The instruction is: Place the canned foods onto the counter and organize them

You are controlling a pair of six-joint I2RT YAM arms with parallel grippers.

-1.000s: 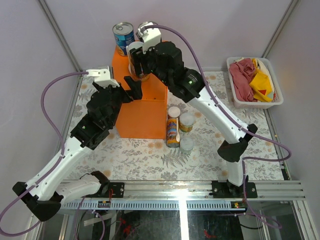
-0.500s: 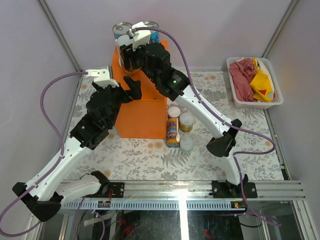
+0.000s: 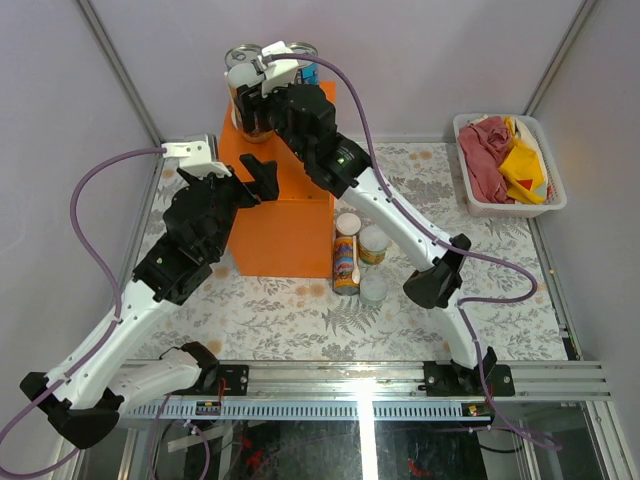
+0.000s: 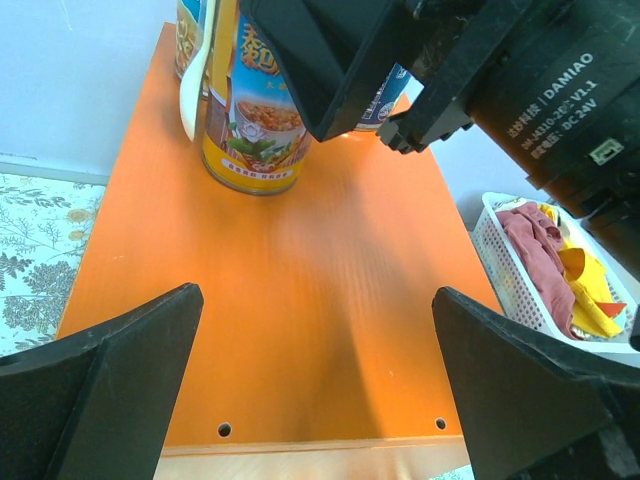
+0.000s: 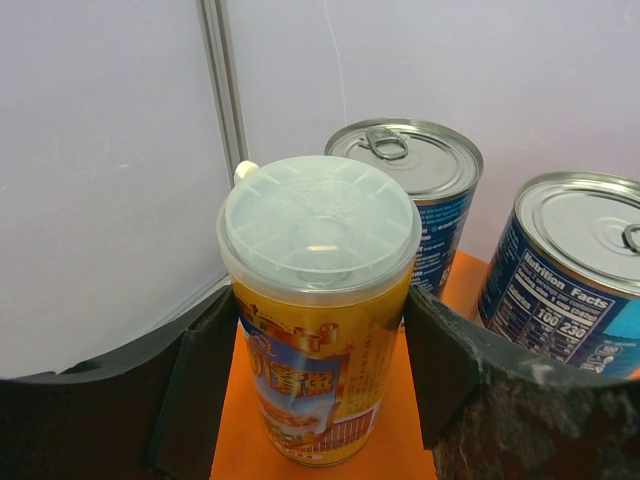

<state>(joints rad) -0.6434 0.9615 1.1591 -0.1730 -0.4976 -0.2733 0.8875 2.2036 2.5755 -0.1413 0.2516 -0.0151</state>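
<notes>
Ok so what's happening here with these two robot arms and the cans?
The right gripper is clamped on a tall yellow-orange can with a pale plastic lid, holding it at the far end of the big orange box beside two blue-labelled silver-topped cans. The left gripper hovers open over the box's near end, holding nothing. Three more cans stand on the floral-patterned table beside the box.
</notes>
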